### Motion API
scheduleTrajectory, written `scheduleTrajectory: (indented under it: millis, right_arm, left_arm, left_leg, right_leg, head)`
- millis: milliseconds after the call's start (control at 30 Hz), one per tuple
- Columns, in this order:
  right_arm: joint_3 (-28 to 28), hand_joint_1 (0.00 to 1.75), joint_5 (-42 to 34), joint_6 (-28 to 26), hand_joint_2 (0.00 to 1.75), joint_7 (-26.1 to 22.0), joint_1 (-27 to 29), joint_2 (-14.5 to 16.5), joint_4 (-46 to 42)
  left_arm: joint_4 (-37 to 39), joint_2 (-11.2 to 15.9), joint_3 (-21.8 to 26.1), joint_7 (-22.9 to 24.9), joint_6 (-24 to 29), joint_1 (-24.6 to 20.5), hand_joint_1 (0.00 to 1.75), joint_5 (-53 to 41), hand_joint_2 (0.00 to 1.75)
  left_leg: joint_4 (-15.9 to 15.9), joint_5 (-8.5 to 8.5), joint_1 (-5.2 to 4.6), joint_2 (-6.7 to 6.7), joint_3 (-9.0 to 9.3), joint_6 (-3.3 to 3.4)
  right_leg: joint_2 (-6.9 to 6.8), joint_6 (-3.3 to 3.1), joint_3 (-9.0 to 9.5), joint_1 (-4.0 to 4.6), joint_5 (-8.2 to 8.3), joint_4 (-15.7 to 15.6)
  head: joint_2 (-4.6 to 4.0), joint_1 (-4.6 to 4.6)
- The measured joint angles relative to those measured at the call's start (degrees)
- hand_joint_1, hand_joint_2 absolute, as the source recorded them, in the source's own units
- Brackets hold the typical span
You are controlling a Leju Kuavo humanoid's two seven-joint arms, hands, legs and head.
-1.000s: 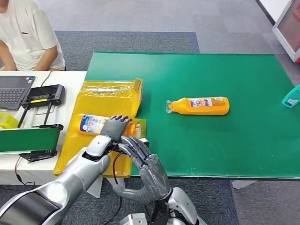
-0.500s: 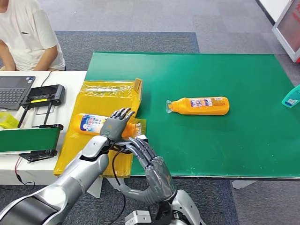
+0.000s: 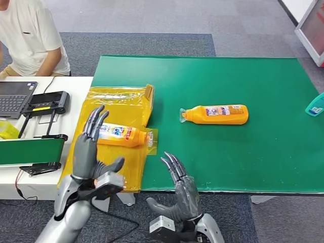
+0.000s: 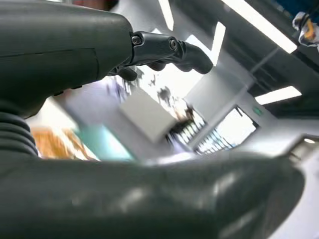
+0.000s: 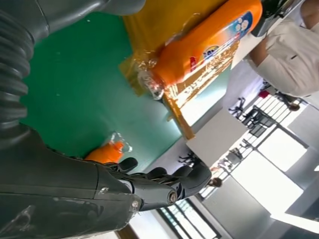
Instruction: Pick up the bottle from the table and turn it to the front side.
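**Both hands free, bottle lying on yellow bag**

My left hand (image 3: 87,149) is raised beside the bottle (image 3: 121,135), fingers spread, holding nothing. My right hand (image 3: 183,188) hovers at the green mat's (image 3: 267,162) near edge, fingers apart, empty. The bottle lies on its side on the yellow bag (image 3: 111,104), cap toward the mat. A second orange bottle (image 3: 215,114) lies mid-mat.

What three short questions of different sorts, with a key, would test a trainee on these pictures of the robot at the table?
1. True or false: the left hand holds the near bottle.
2. What does the near bottle lie on?
A the yellow bag
B the laptop
C the floor
3. Fill in: the far bottle lies on the ____ mat.

Key: 1 false, its fingers are spread on nothing, like the right hand's; 2 A; 3 green.
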Motion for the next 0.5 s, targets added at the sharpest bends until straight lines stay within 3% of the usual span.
scheduleTrajectory:
  millis: [67,167,233,333,433,500]
  right_arm:
    - [-1.6,0.00,-3.4,1.3,1.75,-0.8,1.1,-0.1,0.0]
    - [-4.7,0.00,-8.9,4.0,1.75,-2.2,2.6,-0.1,-0.6]
    - [-7.7,0.00,-11.2,5.3,1.75,-3.2,3.5,-0.1,-1.7]
    - [-12.9,0.00,-13.2,7.7,1.75,-4.4,4.9,-0.1,-4.2]
    - [-16.7,0.00,-14.8,10.9,1.75,-4.8,6.1,0.0,-6.1]
    - [-17.8,0.00,-15.8,12.9,1.75,-4.5,6.5,0.0,-6.7]
  left_arm:
    - [-6.6,0.5,-0.1,-2.7,0.6,6.5,0.00,4.1,1.75]
    - [-12.6,1.2,0.1,1.7,10.0,14.5,0.00,-7.9,1.75]
    - [-14.8,2.3,0.3,3.4,12.6,18.6,0.00,-13.4,1.75]
    - [-16.2,2.8,1.8,-2.2,7.6,23.2,0.00,-1.8,1.75]
    - [-16.3,1.2,4.4,-10.0,-4.6,26.2,0.00,21.8,1.75]
    - [-15.9,0.0,5.8,-13.2,-11.7,27.2,0.00,29.3,1.75]
  left_leg:
    - [0.0,-0.09,0.00,0.00,0.01,0.02]
    - [0.0,-0.17,-0.01,-0.01,0.01,0.09]
    - [0.0,-0.19,-0.01,-0.02,0.02,0.12]
    - [0.0,-0.21,-0.01,-0.03,0.04,0.10]
    - [0.0,-0.21,-0.01,-0.03,0.07,0.10]
    - [0.0,-0.21,-0.01,-0.03,0.09,0.10]
  right_leg:
    - [0.00,0.03,0.01,-0.01,-0.06,0.0]
    - [-0.02,0.11,0.03,-0.04,-0.13,0.0]
    - [-0.03,0.12,0.05,-0.04,-0.14,0.0]
    - [-0.03,0.12,0.07,-0.04,-0.13,0.0]
    - [-0.03,0.12,0.11,-0.04,-0.12,0.0]
    - [-0.03,0.12,0.13,-0.05,-0.12,0.0]
  head:
    - [0.00,0.01]
    - [0.00,0.02]
    - [0.00,0.01]
    - [0.00,0.02]
    - [0.00,0.01]
    - [0.00,0.01]
